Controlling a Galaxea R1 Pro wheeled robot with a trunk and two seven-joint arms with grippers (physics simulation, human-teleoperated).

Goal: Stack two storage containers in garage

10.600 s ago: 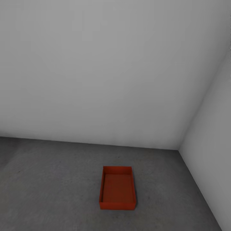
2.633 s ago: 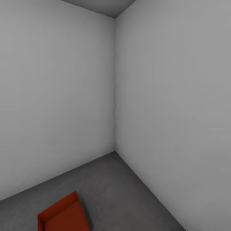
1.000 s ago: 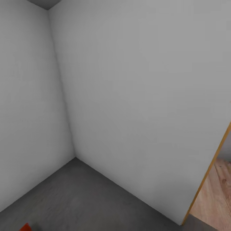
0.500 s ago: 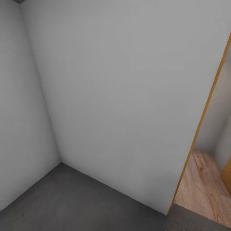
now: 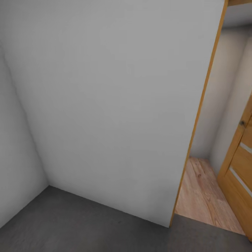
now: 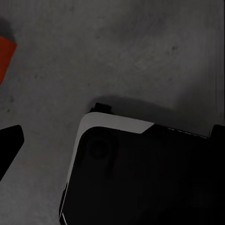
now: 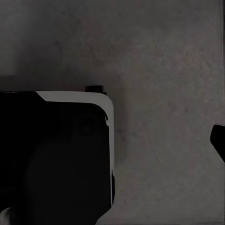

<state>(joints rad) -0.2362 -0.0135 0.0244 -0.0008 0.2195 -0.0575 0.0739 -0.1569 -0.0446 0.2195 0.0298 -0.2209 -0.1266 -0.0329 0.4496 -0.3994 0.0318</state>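
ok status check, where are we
Left tool fingertip, right tool fingertip in view, state unclear. Container corner on concrete floor by left tool. Doorway ahead right, door open.

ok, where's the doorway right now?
Head view, right side: the doorway sits past the grey wall, its wood-plank floor meeting the concrete floor.
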